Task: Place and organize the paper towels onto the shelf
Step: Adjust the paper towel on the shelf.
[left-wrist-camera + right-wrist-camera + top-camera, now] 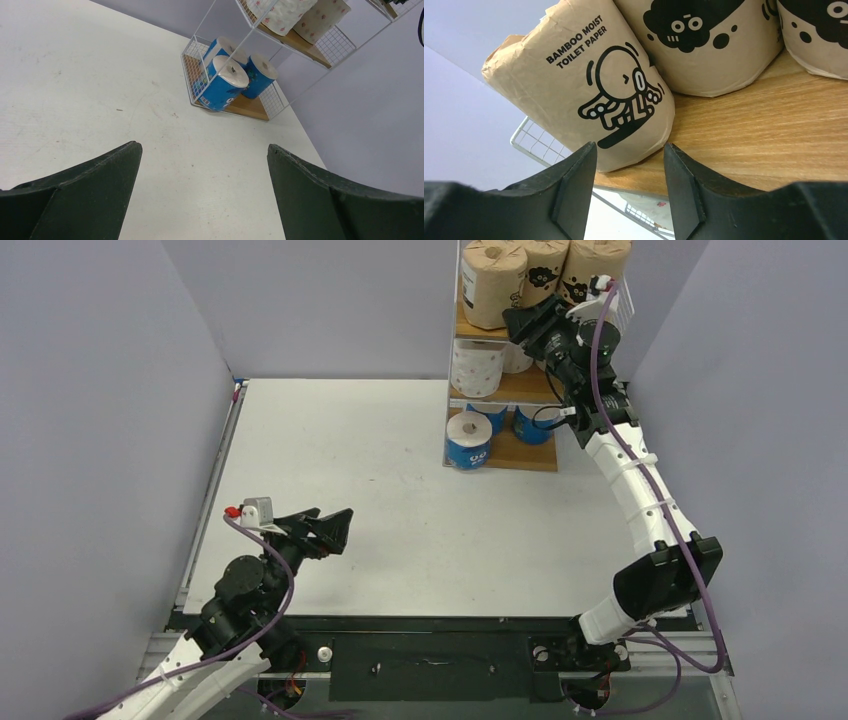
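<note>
The shelf (527,455) stands at the table's far right. Three brown toilet paper rolls (494,282) with black marks stand on its top board, white pink-dotted rolls (476,368) on the middle one, and three blue-and-white rolls (468,441) on the bottom one. My right gripper (517,326) is raised at the top tier's front edge. In the right wrist view it (629,150) is open and empty, its tips just short of the leftmost brown roll (584,85) on the wooden board (764,130). My left gripper (343,530) hovers open and empty over the near left table.
In the left wrist view, the left gripper (202,150) faces the shelf's wire side (272,100), with blue rolls (222,82) and white dotted rolls (282,15) behind it. Grey walls close in the table on three sides. The right arm stretches along the right edge.
</note>
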